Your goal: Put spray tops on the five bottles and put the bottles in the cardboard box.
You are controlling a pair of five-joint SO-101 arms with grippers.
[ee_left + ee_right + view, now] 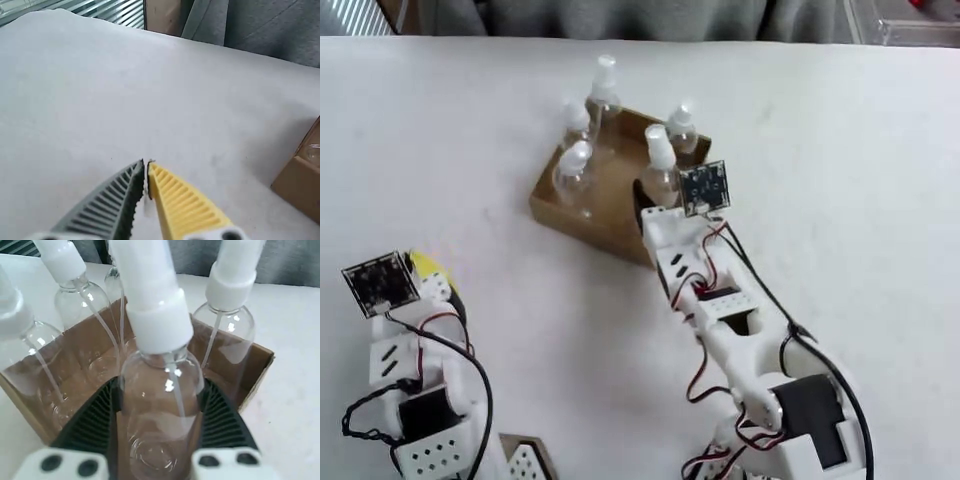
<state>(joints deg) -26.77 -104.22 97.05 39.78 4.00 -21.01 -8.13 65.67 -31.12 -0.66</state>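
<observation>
Leftmost, the left gripper [146, 169] is pressed together on nothing over bare table [100, 90], a box [300, 185] corner nearby. Further right, the right gripper [160, 415] pinches a capped bottle [162, 385] at the box's near rim; from above, its wrist camera [703, 187] covers that grip, and four bottles [577, 165] stand inside.

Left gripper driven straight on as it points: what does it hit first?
Likely only the white table: the left gripper points across its surface; the brown cardboard box sits off to one side. Depth unclear.

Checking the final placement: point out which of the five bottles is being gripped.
The bottle clamped in the right gripper, at the cardboard box's edge nearest that arm; the other four stand ungripped.
</observation>
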